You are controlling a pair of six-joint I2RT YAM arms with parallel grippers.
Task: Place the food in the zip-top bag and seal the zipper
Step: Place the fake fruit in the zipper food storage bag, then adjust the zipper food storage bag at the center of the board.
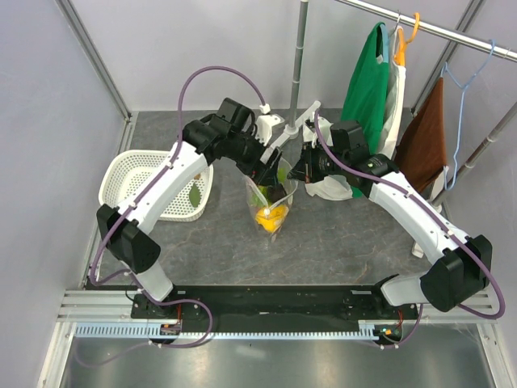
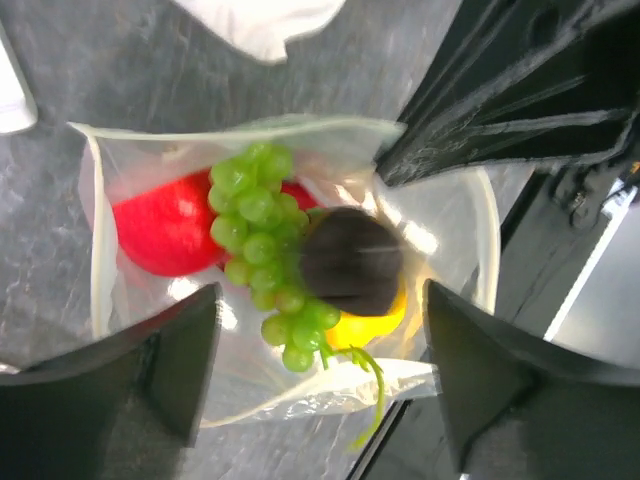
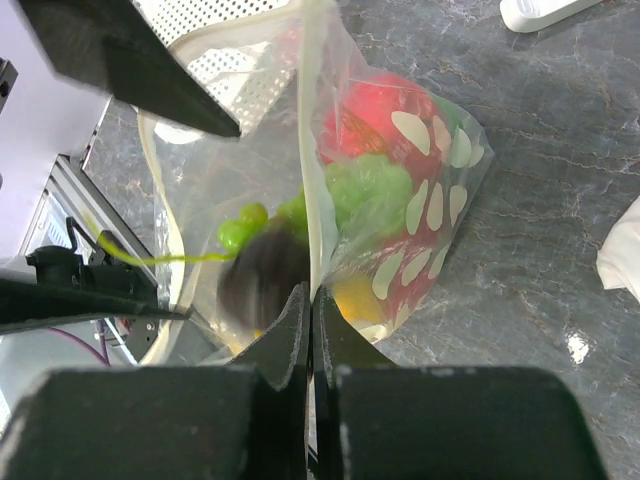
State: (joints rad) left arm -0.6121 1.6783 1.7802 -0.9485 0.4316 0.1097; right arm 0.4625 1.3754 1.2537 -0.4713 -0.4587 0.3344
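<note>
Left gripper [image 2: 322, 295] hanging open over the bag [image 2: 108, 290].
Right gripper [image 3: 310, 300] pinching its rim [image 3: 306, 150]; a dark blur [image 2: 352, 262] is partly hiding the yellow piece [image 2: 375, 322].

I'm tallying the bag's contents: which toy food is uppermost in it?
The dark round piece: in the zip-top bag it overlaps the green grapes and the yellow piece; the red one lies beside them.

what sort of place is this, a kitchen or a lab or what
Probably a robot lab work cell, not a home: a grey table walled by plain panels in metal framing, a base rail carrying both arms, and staged props such as a zip-top bag of toy food and a clothes rack.
</note>
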